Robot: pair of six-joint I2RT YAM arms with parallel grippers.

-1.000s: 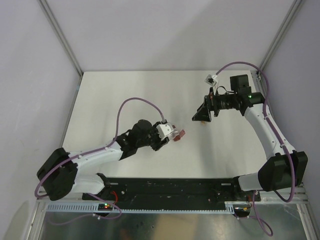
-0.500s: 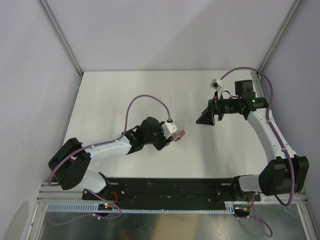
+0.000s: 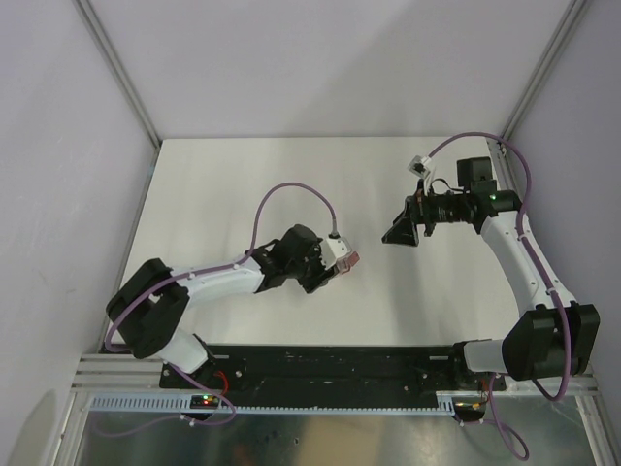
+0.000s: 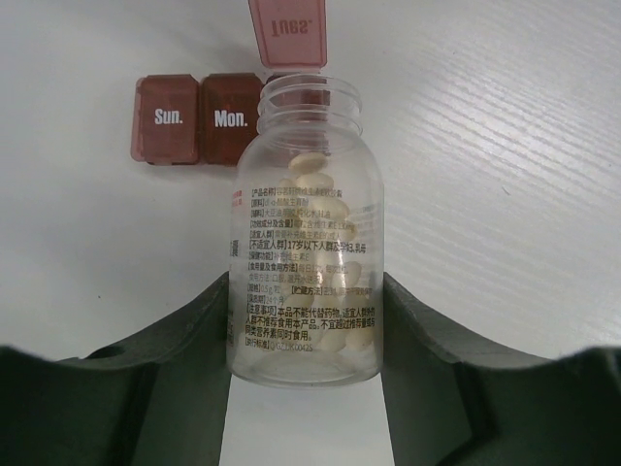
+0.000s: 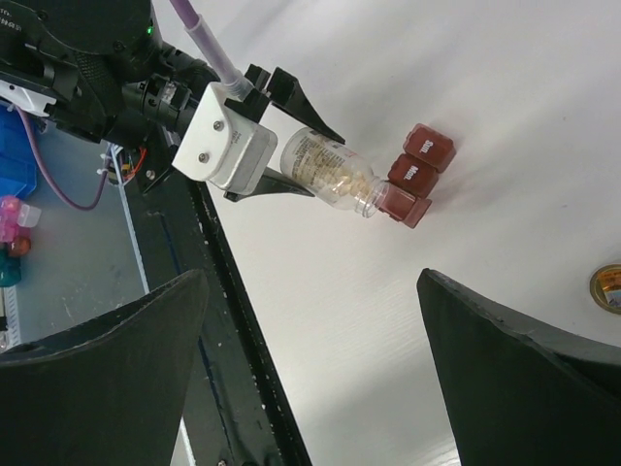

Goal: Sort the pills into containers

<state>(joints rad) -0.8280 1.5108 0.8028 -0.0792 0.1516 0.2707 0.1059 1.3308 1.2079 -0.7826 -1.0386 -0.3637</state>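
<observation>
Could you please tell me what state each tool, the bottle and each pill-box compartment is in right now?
left tool: shut on the bottle.
right tool: open, holding nothing.
bottle: uncapped, tipped over, mouth at the Tues. compartment.
pills: inside the bottle.
Sun. compartment: lid closed.
Mon. compartment: lid closed.
Tues. compartment: lid flipped open.

Clear labelled bottle (image 4: pixel 306 243), uncapped; gold round lid (image 5: pixel 606 289) on white table (image 3: pixel 243 175).
</observation>
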